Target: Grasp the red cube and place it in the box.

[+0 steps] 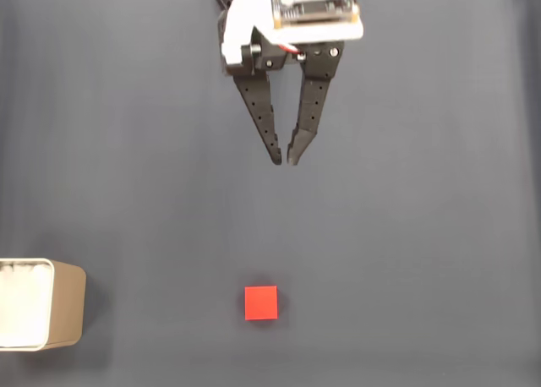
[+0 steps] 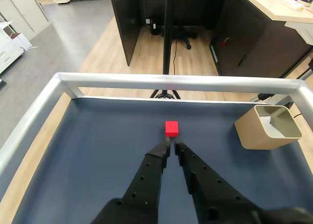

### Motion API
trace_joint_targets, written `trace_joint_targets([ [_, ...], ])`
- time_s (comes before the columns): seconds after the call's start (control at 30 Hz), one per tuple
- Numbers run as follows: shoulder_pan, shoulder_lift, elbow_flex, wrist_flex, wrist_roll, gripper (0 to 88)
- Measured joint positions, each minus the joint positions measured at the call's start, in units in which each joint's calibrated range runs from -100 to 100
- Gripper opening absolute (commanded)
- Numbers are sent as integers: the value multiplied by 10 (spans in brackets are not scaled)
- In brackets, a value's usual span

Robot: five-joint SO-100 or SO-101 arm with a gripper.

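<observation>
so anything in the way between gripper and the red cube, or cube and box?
Nothing visible. In the fixed view bare mat lies between the gripper and the red cube, and between the cube and the box at left.

We saw a dark blue desk (image 1: 439,235) edged by a silver rail (image 2: 176,81), a wooden floor (image 2: 195,57) and dark partitions (image 2: 129,18) beyond.

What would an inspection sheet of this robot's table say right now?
Surface: dark blue-grey mat, metal rail around it.
Job's things: red cube flat on the mat, untouched; box at the left edge in the fixed view, apart from the cube.
Clutter: nothing seen.
Grippers: gripper off the cube, fingertips nearly together, holding nothing.
Cables: red and white wires at the gripper's base.
Surroundings: wood floor, dark partitions, tripod beyond the rail.
</observation>
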Motion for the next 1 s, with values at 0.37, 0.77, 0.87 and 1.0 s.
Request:
trace_joint_targets([
  [0.37, 8, 94, -79, 35, 0, 10],
  [0.77, 13, 172, -137, 39, -18, 21],
  [0.87, 14, 189, -146, 39, -20, 16],
  [1.0, 16, 209, -158, 39, -20, 17],
])
